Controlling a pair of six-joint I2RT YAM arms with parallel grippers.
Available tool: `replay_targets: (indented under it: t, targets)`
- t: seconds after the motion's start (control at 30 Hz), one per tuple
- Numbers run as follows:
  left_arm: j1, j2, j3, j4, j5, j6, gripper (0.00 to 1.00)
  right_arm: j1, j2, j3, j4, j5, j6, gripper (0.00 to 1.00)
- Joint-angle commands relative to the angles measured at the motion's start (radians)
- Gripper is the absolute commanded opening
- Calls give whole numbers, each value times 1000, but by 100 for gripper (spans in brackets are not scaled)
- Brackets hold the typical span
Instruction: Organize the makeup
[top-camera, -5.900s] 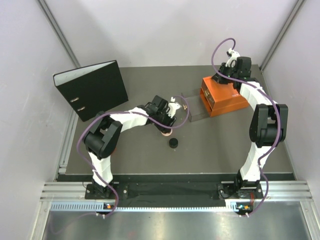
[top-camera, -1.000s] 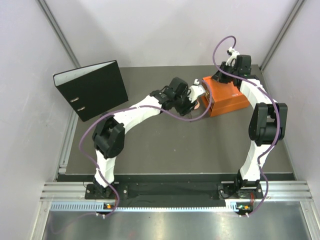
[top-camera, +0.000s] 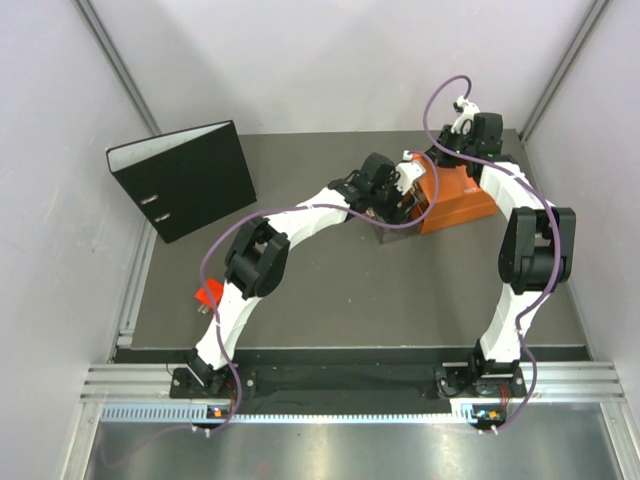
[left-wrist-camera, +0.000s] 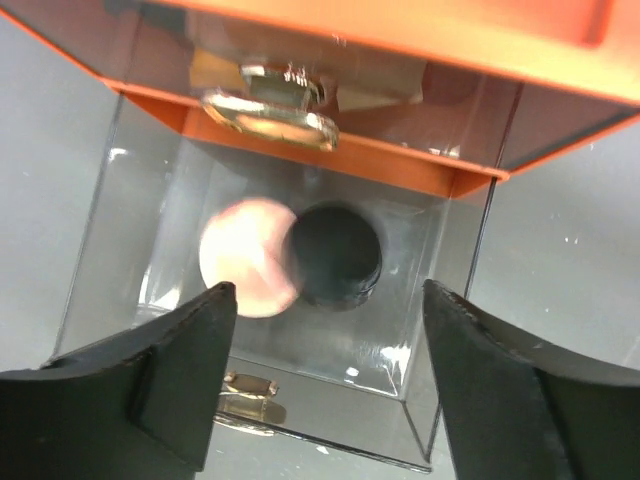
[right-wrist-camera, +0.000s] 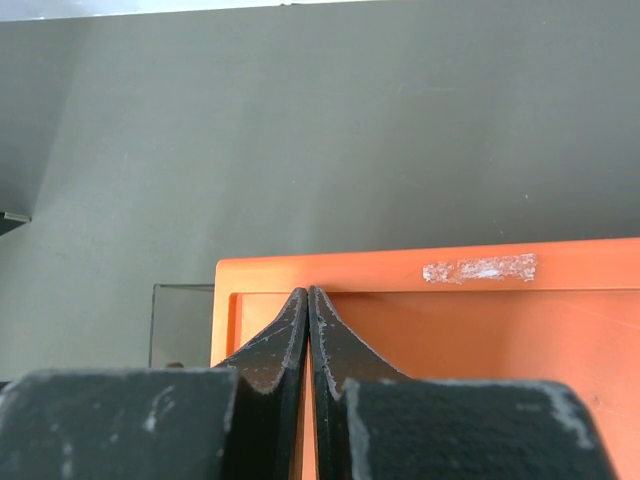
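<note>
Compact (left-wrist-camera: 245, 257), pale pink, blurred, beside black jar (left-wrist-camera: 335, 255)

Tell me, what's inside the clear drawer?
A pink compact and a black jar, side by side. The back of the drawer is hidden under the orange box.

Black binder (top-camera: 180, 180) stands at the far left of the grey table (top-camera: 400, 300), spine toward the left. Orange box (top-camera: 462, 200) sits far right, set at an angle. Its clear drawer (left-wrist-camera: 410, 340) is pulled out, with a metal handle (left-wrist-camera: 250, 385) on the front wall. A second handle (left-wrist-camera: 270, 110) shows on the level above. Small red object (top-camera: 208, 296) lies near the left edge, partly hidden, well apart from the box.
</note>
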Motion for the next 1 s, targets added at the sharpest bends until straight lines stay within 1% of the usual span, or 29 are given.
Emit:
replay_targets:
  t: [0.0,0.07,0.17,0.27,0.37,0.4,0.43,0.5,0.57,0.6,0.7,0.87,0.97]
  targets:
    - [-3,-16,58,73,-1,9,84,5,145,-127,-381,82,-60,0]
    - [-3,-27,62,75,-24,15,88,7,143,-127,-379,82,-58,0]
    - [-3,-71,59,87,-75,39,91,7,140,-124,-379,82,-58,0]
    - [2,-139,13,133,-106,81,94,7,142,-123,-381,81,-57,0]
    - [13,-220,-82,188,-104,105,97,7,143,-121,-381,82,-57,0]
    - [26,-261,-143,209,-95,104,99,5,143,-121,-381,81,-58,0]
    - [37,-282,-173,225,-87,90,99,5,143,-121,-382,82,-58,0]
    - [74,-331,-254,251,-19,73,99,5,143,-121,-382,81,-58,0]
    - [103,-355,-300,254,18,32,99,5,145,-119,-381,82,-57,0]
    - [130,-374,-340,246,53,23,99,5,143,-119,-382,81,-57,0]
    - [170,-404,-415,230,95,6,99,5,143,-121,-381,82,-58,0]
    - [198,-409,-509,226,118,9,99,4,146,-119,-381,84,-57,0]
    - [203,-383,-523,231,146,7,99,4,148,-115,-382,84,-57,0]
